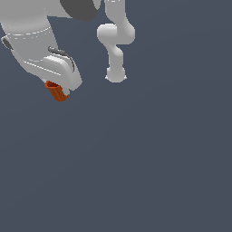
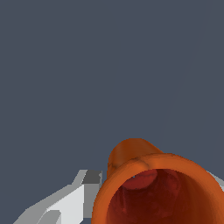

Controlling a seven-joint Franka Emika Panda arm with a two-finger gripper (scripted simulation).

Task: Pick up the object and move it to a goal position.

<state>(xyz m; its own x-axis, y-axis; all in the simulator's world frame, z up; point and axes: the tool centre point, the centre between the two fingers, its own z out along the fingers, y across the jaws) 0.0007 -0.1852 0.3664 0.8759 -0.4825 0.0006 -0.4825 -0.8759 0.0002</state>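
Item 1, cup [image 1: 57, 91]: orange-red, tapered like a flowerpot, hollow. Location: at the tip of the gripper [image 1: 61, 90], projecting below the white hand, well apart from the arm's base [image 1: 115, 74], toward the exterior view's left of it. In the wrist view the cup [image 2: 153, 183] filled the foreground, rim and open mouth toward the camera, narrow end pointing away.

Item 2, gripper: white. Jaws clenched on the cup, judging by one finger [image 2: 65, 203] lying against the cup's side; the opposite finger was barely visible.

Item 3, bench [image 1: 136, 172]: plain grey-blue surface. Whether the cup rested on it or hung clear could not be told.

Key relation: the cup sat between the jaws, its long axis running roughly along the gripper's own reach, tilted. No goal marker was visible, so the direction of carry could not be judged.

Status, as judged: grasp made; transport remaining.
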